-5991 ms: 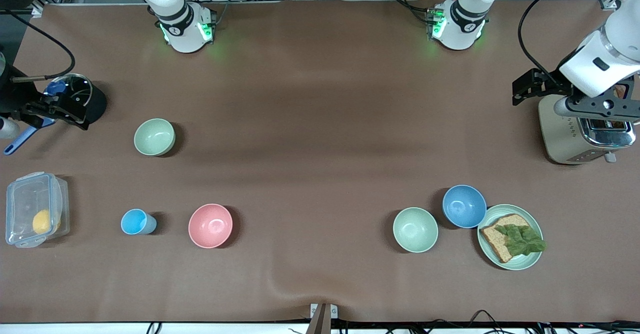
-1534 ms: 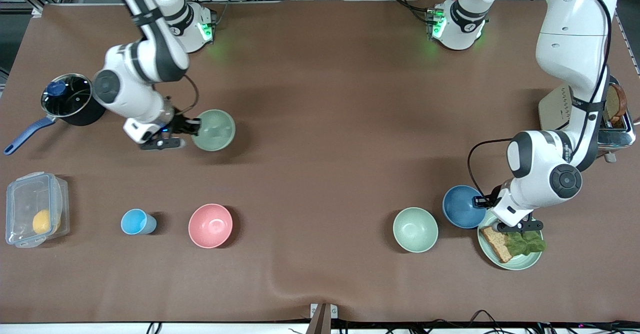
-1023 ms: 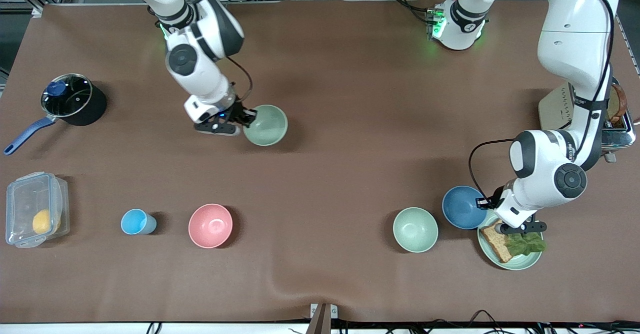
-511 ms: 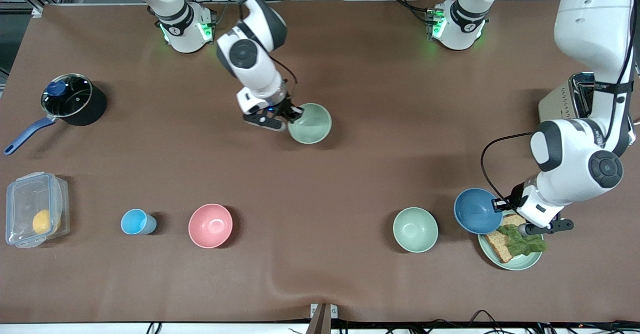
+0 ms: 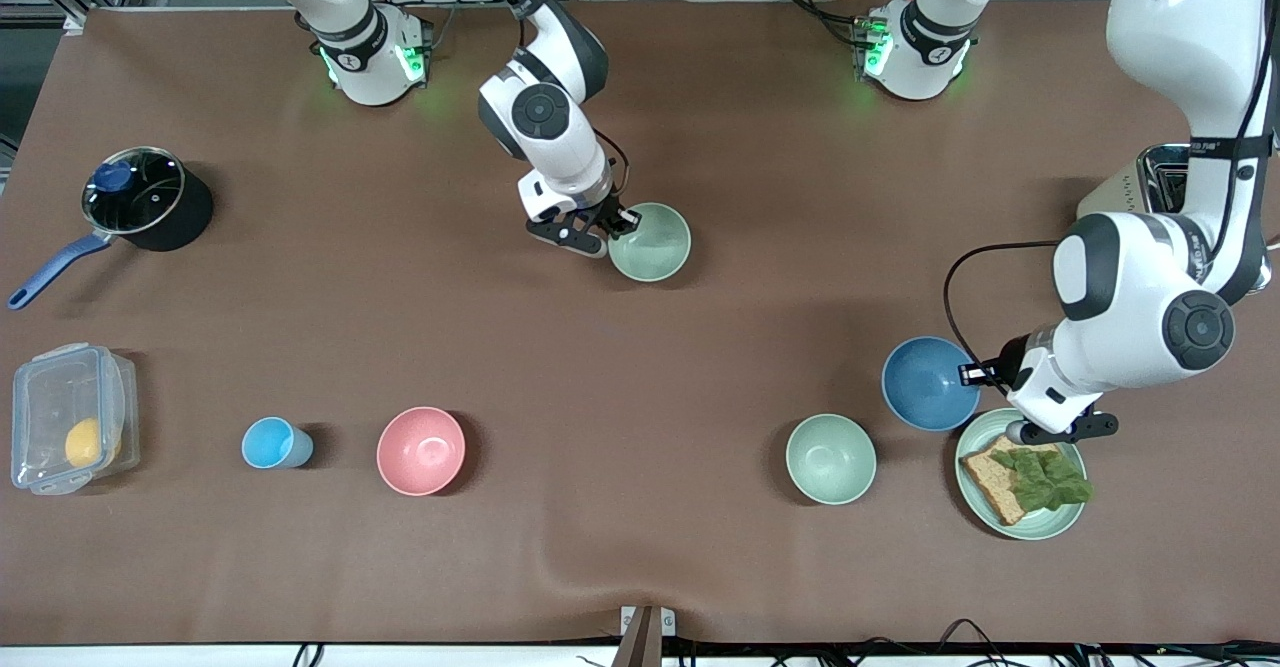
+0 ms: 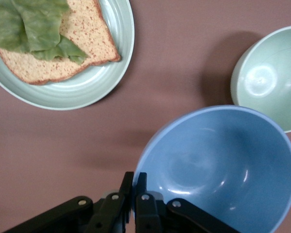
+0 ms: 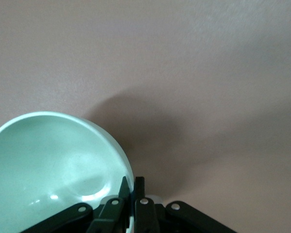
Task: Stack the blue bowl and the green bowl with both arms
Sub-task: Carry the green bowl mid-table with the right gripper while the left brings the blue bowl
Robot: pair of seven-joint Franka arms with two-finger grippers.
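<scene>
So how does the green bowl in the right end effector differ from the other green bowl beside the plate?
The green bowl is pinched by its rim in the right end effector; the mint-green bowl sits free on the table. The held one looks duller, greyer and slightly smaller. Both are round, plain and empty.

Even, bright overhead light falls on the brown surface (image 5: 640,367), leaving soft, short shadows beside each bowl. Small glare spots shine inside the blue bowl (image 6: 218,170) and the green bowl (image 7: 53,170). The right wrist view looks slightly hazy; the front view is sharp throughout.
</scene>
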